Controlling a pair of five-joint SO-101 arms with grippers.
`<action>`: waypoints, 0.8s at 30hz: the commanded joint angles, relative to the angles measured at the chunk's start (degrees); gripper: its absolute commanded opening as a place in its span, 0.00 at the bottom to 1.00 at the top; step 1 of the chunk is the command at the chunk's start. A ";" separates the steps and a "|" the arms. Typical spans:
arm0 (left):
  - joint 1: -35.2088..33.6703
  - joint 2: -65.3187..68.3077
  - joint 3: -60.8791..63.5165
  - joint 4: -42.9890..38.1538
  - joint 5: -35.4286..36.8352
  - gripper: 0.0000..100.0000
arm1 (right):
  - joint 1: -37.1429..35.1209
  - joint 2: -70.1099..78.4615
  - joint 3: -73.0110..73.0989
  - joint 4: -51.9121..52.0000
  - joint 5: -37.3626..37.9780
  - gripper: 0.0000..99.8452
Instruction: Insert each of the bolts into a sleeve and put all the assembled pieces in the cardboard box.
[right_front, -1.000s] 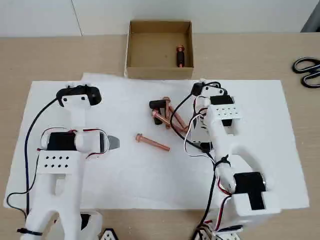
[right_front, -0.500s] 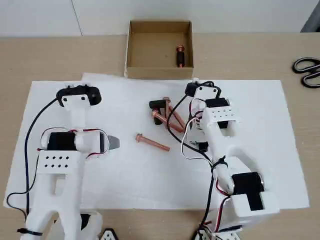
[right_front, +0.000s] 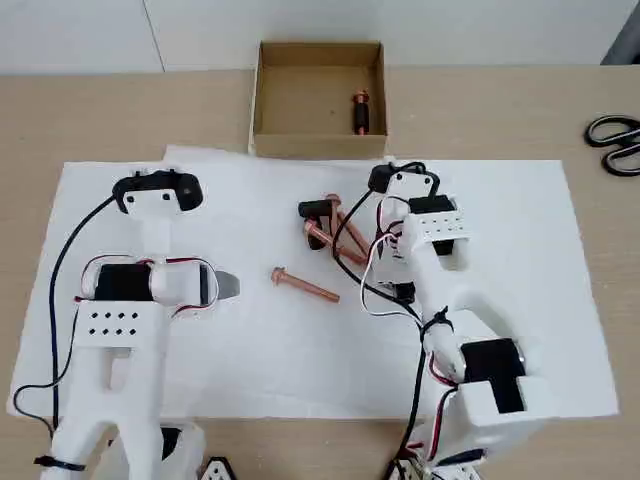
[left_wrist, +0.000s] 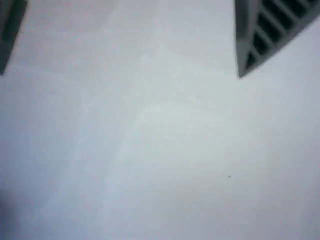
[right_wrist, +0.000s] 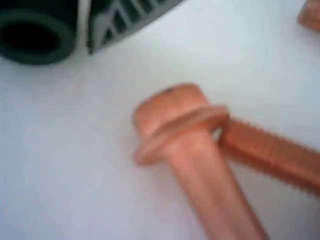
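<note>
The cardboard box (right_front: 268, 96) stands at the table's far edge, with one bolt in a black sleeve (right_front: 361, 112) inside it. On the white sheet, several copper bolts (right_front: 335, 232) lie crossed beside a black sleeve (right_front: 315, 209). One more bolt (right_front: 305, 286) lies alone nearer the front. My right gripper (right_front: 385, 240) hangs low at the right side of that cluster. Its wrist view shows a bolt head (right_wrist: 172, 120), a second bolt's thread (right_wrist: 272, 156) and the sleeve's open end (right_wrist: 35, 35) close up. My left gripper (right_front: 227, 285) (left_wrist: 125, 37) is open over bare sheet, left of the lone bolt.
The white sheet (right_front: 300, 350) covers most of the wooden table. Black scissors (right_front: 615, 140) lie at the far right edge, off the sheet. Loose black cables (right_front: 365, 270) from the right arm hang next to the bolt cluster.
The right arm has shifted left, closer to the bolt cluster. The left arm and the bolts have stayed where they were.
</note>
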 joint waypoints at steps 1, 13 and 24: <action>0.53 -0.18 -2.15 0.18 0.09 0.28 | -0.48 1.36 -0.97 -1.19 0.44 0.08; 0.53 -0.09 -3.21 0.44 0.62 0.28 | 0.66 -1.01 -10.73 12.35 2.02 0.00; 0.09 7.21 -18.15 7.74 5.89 0.28 | 1.01 -21.32 -18.81 25.98 2.02 0.00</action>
